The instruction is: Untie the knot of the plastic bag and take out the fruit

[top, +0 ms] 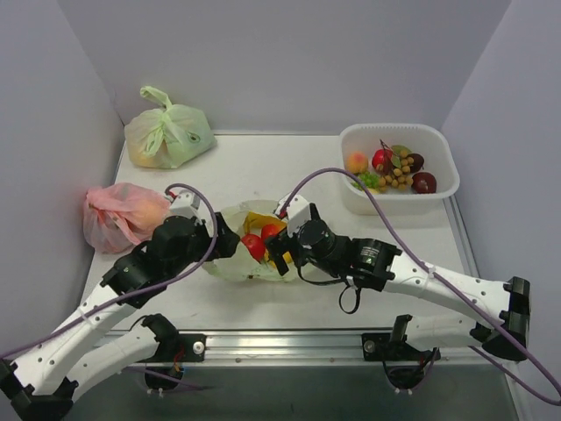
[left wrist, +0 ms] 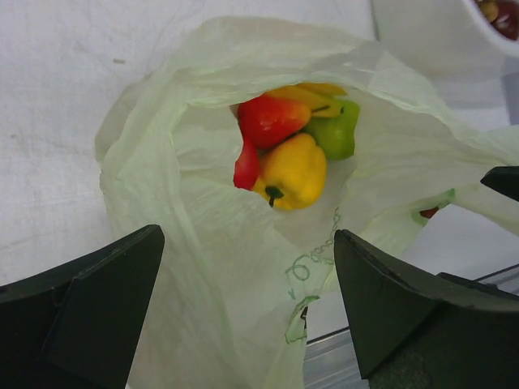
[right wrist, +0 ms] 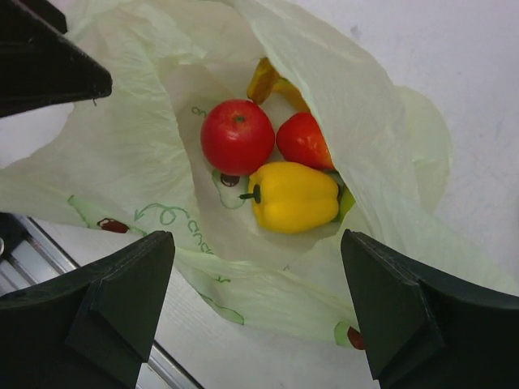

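Bag (top: 230, 267) lies open in the middle of the top view, on the worktop (top: 263, 167). It is thin, soft and crinkly, and easy to tear. Fruit (right wrist: 238, 136) inside looks small, light and smooth, so it may slip. Pinch the yellow one (right wrist: 292, 197) across its fat sides. Left tool (left wrist: 247, 235) and right tool (right wrist: 255, 235) both gape wide and hold nothing.

1. Thin translucent pale-green plastic bag (right wrist: 122, 154) — green printed marks (right wrist: 166, 215) curl across its lower side, too crumpled to read as letters.
2. No other text, label or number is legible.
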`<state>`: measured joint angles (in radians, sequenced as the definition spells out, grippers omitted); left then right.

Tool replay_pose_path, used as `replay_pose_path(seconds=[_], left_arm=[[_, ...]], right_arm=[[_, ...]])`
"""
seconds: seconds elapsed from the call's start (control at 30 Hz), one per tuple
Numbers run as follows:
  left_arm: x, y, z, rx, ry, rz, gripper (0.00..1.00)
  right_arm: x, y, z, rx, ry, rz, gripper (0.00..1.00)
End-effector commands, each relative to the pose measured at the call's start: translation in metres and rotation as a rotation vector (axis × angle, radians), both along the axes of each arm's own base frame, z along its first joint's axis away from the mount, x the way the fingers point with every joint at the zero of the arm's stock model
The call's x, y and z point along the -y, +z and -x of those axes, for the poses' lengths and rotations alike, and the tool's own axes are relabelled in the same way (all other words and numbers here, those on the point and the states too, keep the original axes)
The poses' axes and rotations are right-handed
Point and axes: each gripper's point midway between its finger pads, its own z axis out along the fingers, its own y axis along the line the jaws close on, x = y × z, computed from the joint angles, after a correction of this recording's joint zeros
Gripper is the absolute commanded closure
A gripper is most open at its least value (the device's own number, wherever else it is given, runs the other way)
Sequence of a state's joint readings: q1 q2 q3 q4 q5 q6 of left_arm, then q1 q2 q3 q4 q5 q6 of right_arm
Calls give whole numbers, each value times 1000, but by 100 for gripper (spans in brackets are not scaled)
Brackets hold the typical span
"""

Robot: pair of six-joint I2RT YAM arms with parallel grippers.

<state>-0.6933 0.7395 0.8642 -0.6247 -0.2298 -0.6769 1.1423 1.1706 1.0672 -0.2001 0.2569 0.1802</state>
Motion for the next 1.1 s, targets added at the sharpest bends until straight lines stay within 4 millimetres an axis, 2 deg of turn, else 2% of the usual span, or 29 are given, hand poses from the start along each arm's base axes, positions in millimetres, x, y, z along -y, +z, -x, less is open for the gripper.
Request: replay_pose_path(seconds=[0.0,0.07,0.13,0.23,0.27,0.4,0.53,0.63,0.67,0.7,0.8,0.83,0.87,0.93,1.0,1.07], left_arm=[[-5,-25,-2,-29,141,-85,3],[-10,-33,-6,-15,192,-136,3],[-11,-52,-8,-40,225,-175,3],[-12,-75,-10,-63,262,-195,3],[-9,-77,-12,-58,265,-183,3],[-2,-93,-14,-73,262,-167,3],[-1,-108,-14,-94,254,-194,10],[-7,-122,-10,-112,254,-227,21],[-9,-125,-9,-116,255,-233,30],[-11,-128,-7,-117,258,-237,34],[-16,-133,-6,-116,270,-244,45],[-16,-133,-6,-112,271,-242,49],[-15,-132,-8,-105,267,-245,51],[-12,-129,-11,-93,264,-242,61],[-10,-130,-13,-89,246,-263,70],[-6,-127,-17,-72,223,-272,76]], right_arm=[[1,-25,-8,-27,-105,-16,14],[3,-47,-6,-60,-120,11,14],[1,-64,-1,-96,-128,3,14],[-5,-79,7,-122,-119,-5,14],[-5,-87,9,-130,-119,9,14],[-11,-99,14,-147,-108,9,14],[-13,-102,9,-133,-127,0,14],[-6,-108,3,-128,-164,10,14],[-1,-110,0,-128,-184,13,14],[3,-113,-2,-137,-209,5,14],[24,-127,-13,-179,-298,-13,14],[33,-137,-13,-206,-319,-11,14],[43,-139,-21,-224,-362,-30,14],[55,-149,-24,-270,-417,-50,15],[64,-152,-27,-296,-446,-62,15],[59,-145,-24,-292,-401,-53,16]])
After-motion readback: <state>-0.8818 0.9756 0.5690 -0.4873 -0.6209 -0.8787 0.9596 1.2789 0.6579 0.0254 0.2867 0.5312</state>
